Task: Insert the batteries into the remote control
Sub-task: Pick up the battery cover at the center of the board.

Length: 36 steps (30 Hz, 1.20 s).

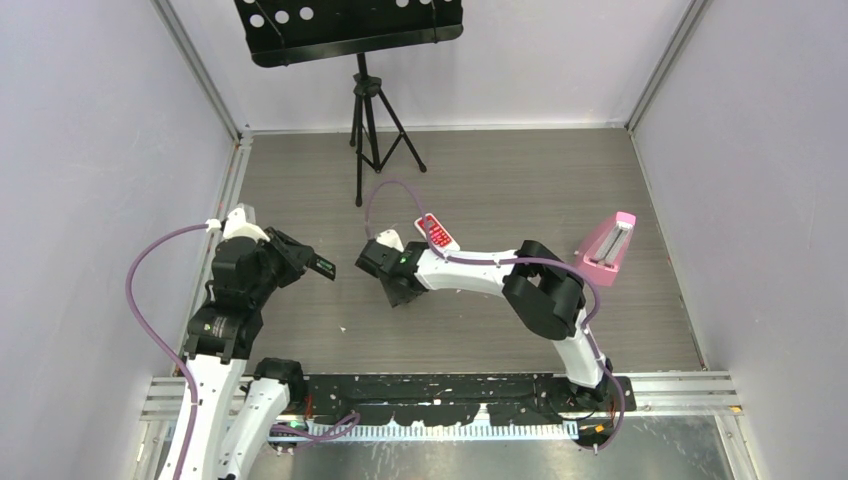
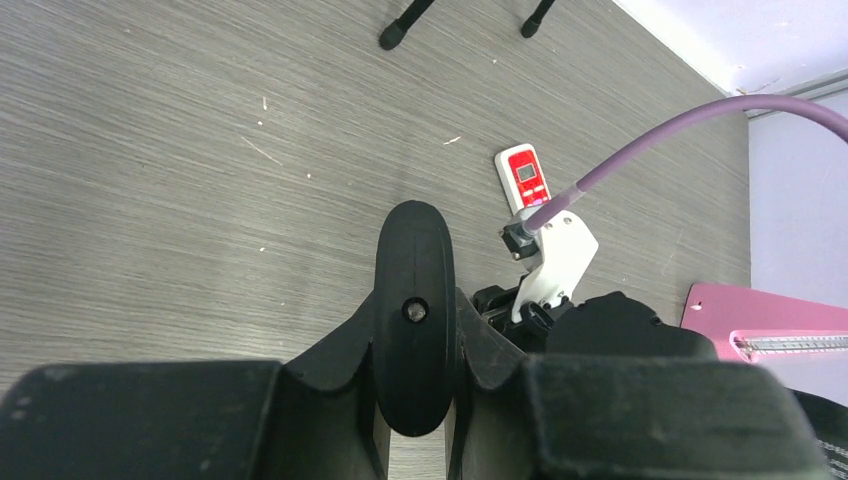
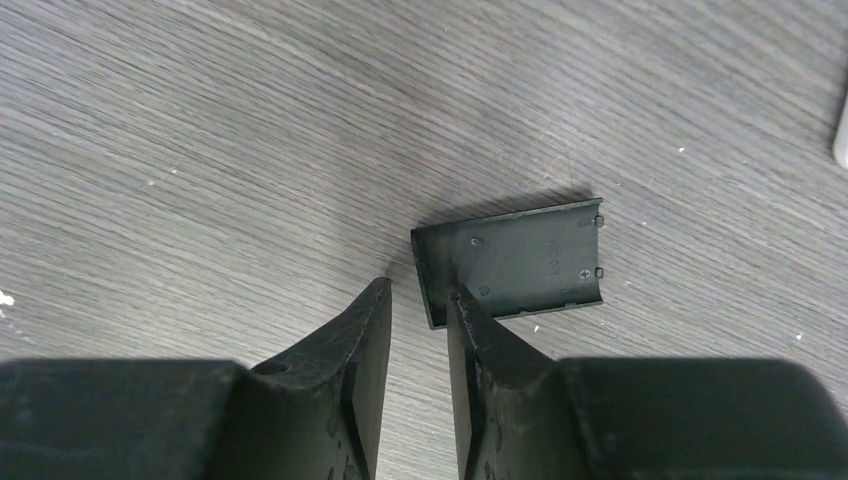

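The left pincer [image 2: 413,345] clamps the black remote [image 2: 413,260] at mid-frame. The right pincer [image 3: 418,292], barely parted, straddles the battery cover [image 3: 520,262] on the tabletop [image 3: 200,120]; whether it has hold, I cannot tell. Best nip squarely and lift level.

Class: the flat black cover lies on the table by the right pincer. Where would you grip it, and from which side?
Probably across its two long edges, from straight above. The black cover lies flat on the table, so its faces cannot be pinched, and that span is the shorter. The open right pincer would close along its length, so turn it first.
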### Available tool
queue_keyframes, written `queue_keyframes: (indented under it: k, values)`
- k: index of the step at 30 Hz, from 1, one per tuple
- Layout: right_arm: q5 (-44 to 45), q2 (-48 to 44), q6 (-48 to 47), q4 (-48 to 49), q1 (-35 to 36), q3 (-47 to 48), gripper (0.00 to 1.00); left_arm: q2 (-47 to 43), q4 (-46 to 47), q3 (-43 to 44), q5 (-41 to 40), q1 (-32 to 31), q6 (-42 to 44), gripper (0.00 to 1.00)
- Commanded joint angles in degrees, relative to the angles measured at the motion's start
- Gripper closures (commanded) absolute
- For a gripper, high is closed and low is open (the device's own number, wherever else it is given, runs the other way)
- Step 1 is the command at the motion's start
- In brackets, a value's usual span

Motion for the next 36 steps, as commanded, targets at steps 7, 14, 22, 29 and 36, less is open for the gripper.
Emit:
queue_keyframes:
  k: [7,14,22,29,36]
  values:
    - [2.3,0.4,2.2,4.0,0.0,-0.9,0.78,-0.1,1.3,-0.4,2.1,0.2,-0.1,1.0]
    - [1.0,0.5,2.5,4.9,-1.2,-1.4,0.83,0.1,1.7,-0.5,3.8,0.2,-0.2,1.0]
    - [-2.7,-11.7,9.4,15.2,-4.5,-11.0,1.0,0.4,3.6,-1.0,8.4,0.2,-2.9,1.0]
    - [-7.1,-36.4,22.0,37.4,-10.5,-27.7,1.0,1.1,16.3,-5.7,18.5,0.2,-13.5,1.0]
    - [-9.7,-46.0,38.8,55.7,-11.2,-31.1,1.0,4.2,41.5,-14.3,28.7,0.1,-31.6,1.0]
